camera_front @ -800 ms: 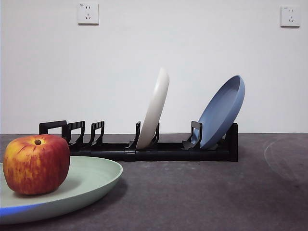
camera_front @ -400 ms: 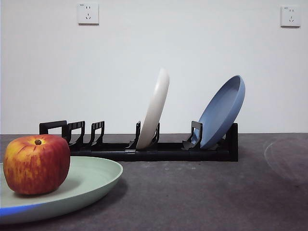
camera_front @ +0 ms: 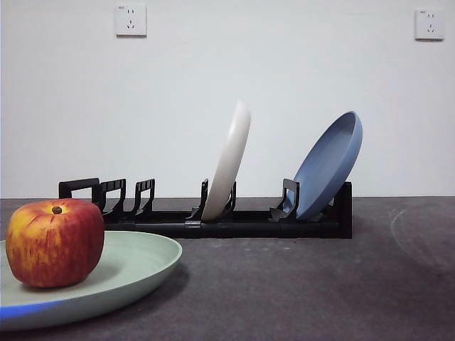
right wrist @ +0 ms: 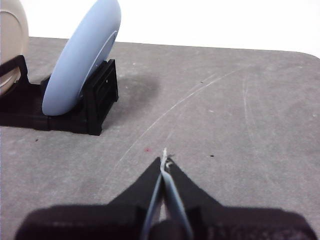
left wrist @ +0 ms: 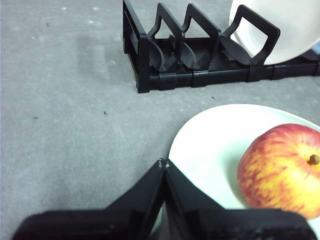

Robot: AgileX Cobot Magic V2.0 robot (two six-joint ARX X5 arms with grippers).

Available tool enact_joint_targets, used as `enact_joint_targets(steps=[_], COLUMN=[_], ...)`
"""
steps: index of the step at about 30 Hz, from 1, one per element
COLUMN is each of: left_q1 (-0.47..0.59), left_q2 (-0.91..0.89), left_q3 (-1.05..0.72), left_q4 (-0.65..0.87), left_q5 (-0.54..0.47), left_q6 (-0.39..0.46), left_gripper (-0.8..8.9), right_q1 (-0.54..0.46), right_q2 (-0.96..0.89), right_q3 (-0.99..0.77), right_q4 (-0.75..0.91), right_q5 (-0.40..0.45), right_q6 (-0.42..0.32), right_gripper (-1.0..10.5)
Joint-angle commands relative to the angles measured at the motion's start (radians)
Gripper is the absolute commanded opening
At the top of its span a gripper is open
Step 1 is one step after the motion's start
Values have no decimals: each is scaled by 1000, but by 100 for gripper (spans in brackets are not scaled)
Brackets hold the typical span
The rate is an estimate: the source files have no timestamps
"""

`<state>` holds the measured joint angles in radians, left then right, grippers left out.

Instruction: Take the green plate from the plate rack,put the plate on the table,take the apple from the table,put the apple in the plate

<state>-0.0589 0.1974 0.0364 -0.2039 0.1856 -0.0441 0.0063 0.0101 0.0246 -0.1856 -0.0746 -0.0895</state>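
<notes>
Apple (camera_front: 55, 242) is sitting in the green plate (camera_front: 135, 261) on the table (camera_front: 298, 284), just beyond the left end effector (left wrist: 163, 163), which is hovering pinched closed and empty, nearer than the closed, empty right end effector (right wrist: 164, 159).

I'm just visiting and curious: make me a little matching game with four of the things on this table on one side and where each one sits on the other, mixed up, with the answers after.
Things:
1. round red-and-yellow apple
2. pale sage-green matte plate
3. cream-white plate
4. blue plate

Places:
A. leaning in the long black plastic plate rack, at its blocky end
B. lying flat on the dark grey table
C. standing in the rack's middle slots
D. resting on the green plate

Pairs: 1-D, 2-B, 3-C, 4-A
</notes>
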Motion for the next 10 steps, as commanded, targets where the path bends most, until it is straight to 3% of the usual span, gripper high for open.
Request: enact_joint_targets(steps=[1,10], left_q1=[2,2], left_q2=[-34,-192], left_q3=[-7,-7], left_q4=[7,52], left_q5=[-3,-3], left_q6=[14,14], left_gripper=[-4,-4], right_q1=[-1,-1], right_q2=[0,0], right_q3=[-10,-9], right_q4=[6,6], right_q5=[4,4], right_q6=[11,11], right_gripper=[1,1])
